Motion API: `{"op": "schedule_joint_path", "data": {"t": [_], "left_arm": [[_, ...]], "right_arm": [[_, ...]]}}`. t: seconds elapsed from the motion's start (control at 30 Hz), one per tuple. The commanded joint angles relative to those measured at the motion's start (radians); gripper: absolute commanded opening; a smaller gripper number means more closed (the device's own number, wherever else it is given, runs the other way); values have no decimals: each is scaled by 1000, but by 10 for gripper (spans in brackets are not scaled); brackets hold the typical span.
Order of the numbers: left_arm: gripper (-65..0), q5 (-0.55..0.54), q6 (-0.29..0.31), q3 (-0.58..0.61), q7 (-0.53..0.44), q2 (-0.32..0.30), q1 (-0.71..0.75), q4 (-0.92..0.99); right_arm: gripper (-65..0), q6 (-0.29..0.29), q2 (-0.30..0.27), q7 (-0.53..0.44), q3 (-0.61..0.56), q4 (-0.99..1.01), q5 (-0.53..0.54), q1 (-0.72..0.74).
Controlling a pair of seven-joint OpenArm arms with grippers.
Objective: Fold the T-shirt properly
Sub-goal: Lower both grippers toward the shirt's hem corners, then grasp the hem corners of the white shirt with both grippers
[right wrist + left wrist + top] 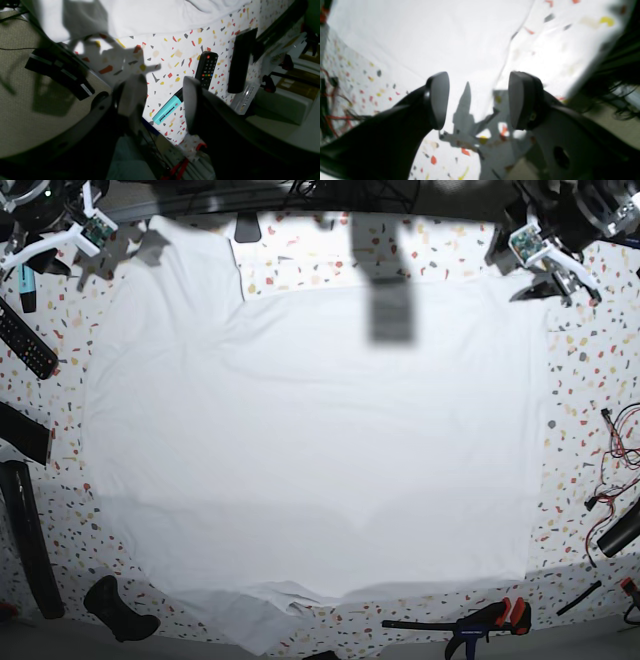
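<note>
Now, step in hand: I judge that no fold is laid yet and I am between grips, both arms up at the far corners of the table.
Right gripper point(160, 100): it sits at the left of the base view, over bare tabletop beside the cloth; its dark jaws stand apart with nothing between them, so I hold nothing there.
Things beside it: a turquoise highlighter pen point(167, 110) and a black remote control point(206, 68) lie on the white speckled tabletop point(170, 47), apart from the cloth.
Task's thing: the large plain white T-shirt point(310, 440) lies spread flat across the middle of the table, one sleeve towards the far left corner, a loose flap poking out at the near edge.
Left gripper point(478, 100): at the right of the base view, above the shirt's far right edge; its jaws are parted and released, no cloth pinched.
Next move, as I judge it: I need both grippers down on matching edges of the shirt, pinching only the layers meant to fold, then carrying them across evenly.
Risk: the near flap may bunch.
</note>
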State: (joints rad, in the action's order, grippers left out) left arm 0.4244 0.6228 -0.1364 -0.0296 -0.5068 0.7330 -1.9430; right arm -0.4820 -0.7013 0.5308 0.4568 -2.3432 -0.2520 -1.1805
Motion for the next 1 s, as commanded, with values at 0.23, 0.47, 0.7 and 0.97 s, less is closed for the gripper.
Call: {"op": "schedule_joint_path", "data": {"t": [0.23,0.47,0.7,0.97], "left_arm": [[-300,32,-9,-5,-55,-12,-50,71],[-300,32,-9,22,-54,-12,-68,110],[-300,163,-141,177,-35,-11,-119,177],[-300,204,-209,223,142,-22,-126,186]], "right_arm": [[-376,12,-8,-6,7,-13,39,32],[-376,11,-8,-6,7,-13,195,106],[-376,11,-8,-6,7,-13,261,108],[-376,11,-8,12,7,-13,261,108]]}}
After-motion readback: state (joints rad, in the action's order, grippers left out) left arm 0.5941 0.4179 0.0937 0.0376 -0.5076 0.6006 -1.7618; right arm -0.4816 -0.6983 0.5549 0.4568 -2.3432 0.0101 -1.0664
